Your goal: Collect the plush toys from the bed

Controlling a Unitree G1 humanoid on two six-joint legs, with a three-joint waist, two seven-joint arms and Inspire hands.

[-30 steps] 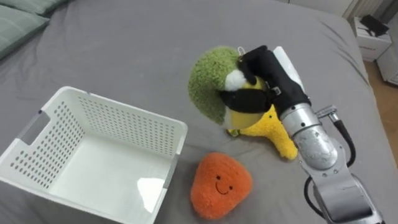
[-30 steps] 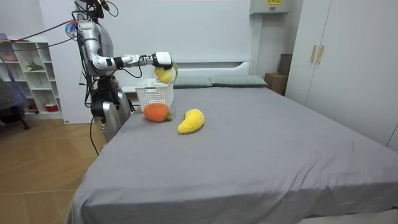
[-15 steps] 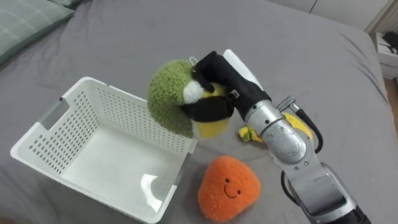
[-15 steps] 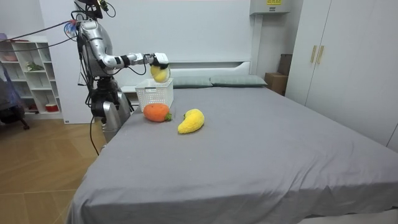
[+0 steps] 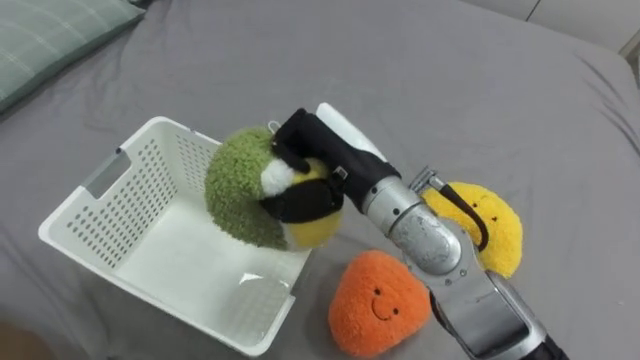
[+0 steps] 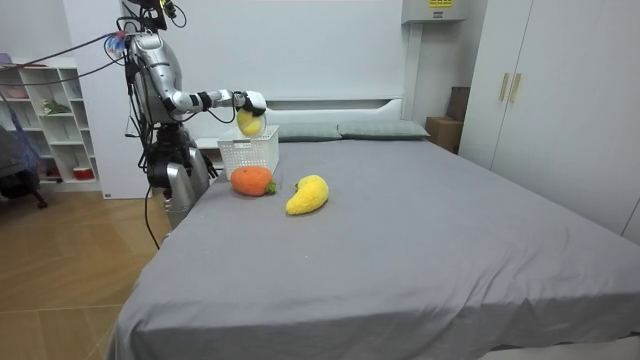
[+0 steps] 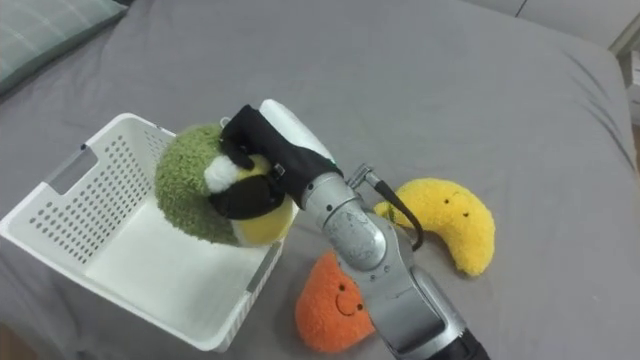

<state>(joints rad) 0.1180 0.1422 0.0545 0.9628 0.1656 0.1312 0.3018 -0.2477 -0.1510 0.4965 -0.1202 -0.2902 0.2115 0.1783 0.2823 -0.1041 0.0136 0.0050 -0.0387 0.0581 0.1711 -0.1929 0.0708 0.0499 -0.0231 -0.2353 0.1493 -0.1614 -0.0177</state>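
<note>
One hand, the right hand [image 5: 312,168], is gripping a green-and-yellow plush toy [image 5: 238,190] over the white basket's [image 5: 140,200] right side. Beside the basket, an orange toy [image 5: 380,305] and a yellow toy [image 5: 497,225] are lying on the grey bed [image 5: 450,80].

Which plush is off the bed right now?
The green-and-yellow plush: the right hand grips it over the white basket. The orange plush and the yellow plush lie on the bed.

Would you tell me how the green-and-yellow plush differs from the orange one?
The green-and-yellow plush toy is gripped in the right hand over the white basket; the orange plush toy lies on the bed beside it. The first is two-coloured; the orange one is plain with a smiling face. Both are fluffy.
</note>
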